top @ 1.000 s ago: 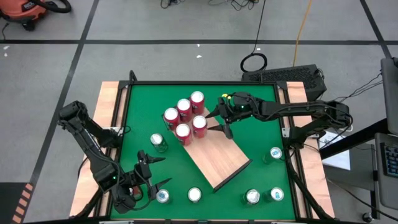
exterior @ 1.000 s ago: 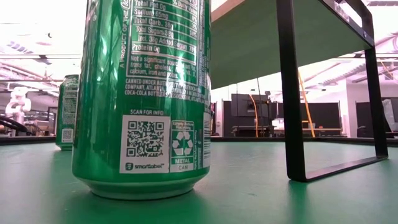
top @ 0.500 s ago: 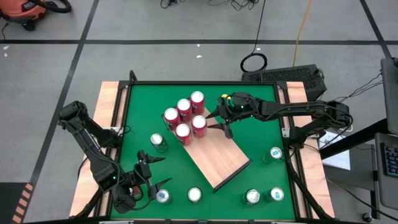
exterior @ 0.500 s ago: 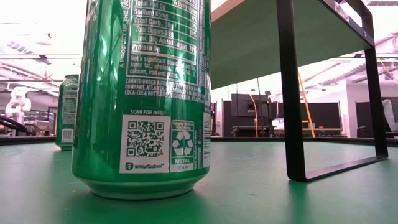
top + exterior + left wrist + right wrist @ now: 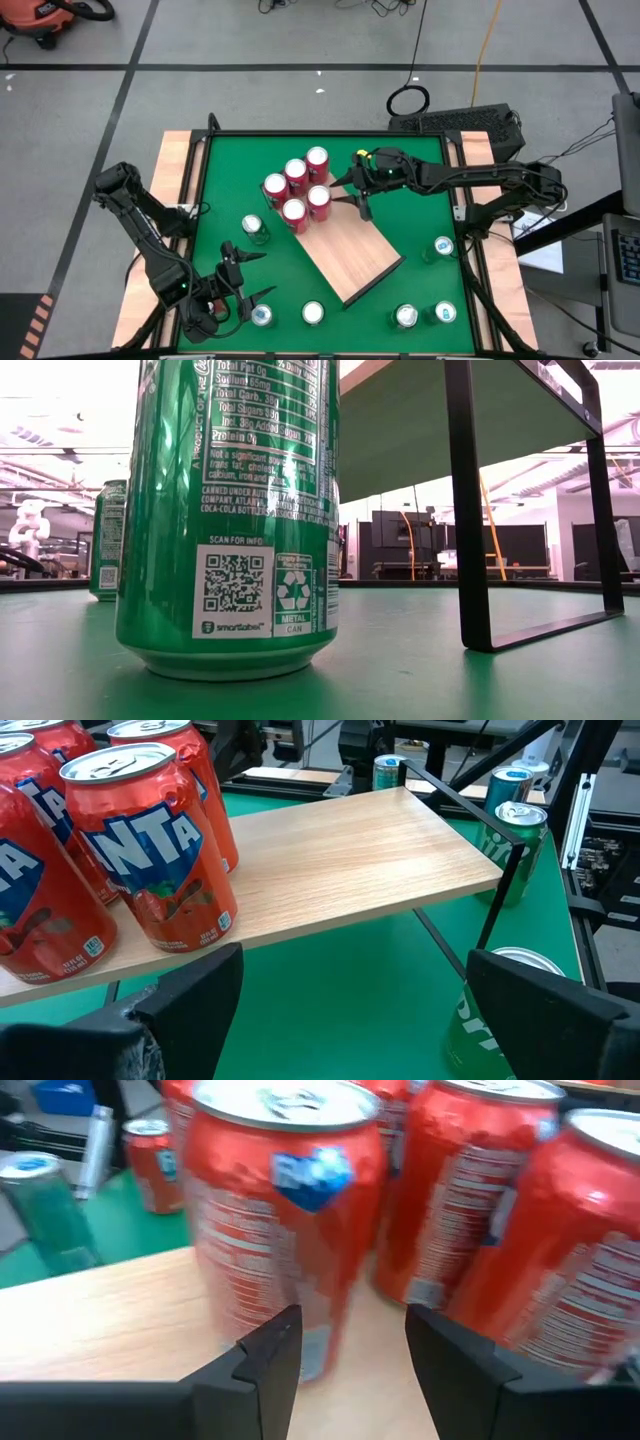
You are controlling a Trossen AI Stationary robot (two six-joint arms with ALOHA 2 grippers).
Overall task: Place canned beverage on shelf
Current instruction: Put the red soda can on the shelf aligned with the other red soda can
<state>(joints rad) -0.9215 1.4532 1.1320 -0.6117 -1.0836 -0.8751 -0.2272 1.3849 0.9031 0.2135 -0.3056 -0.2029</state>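
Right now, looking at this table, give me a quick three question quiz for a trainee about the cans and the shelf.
1. True or false: five red cans stand on the shelf.
2. Which colour are most of the cans standing on the green table off the shelf? A) red B) green C) blue
3. Fill in: the right gripper is beside the red cans, and the left gripper, open, waits near a ____ can.

Key: 1 true; 2 B; 3 green
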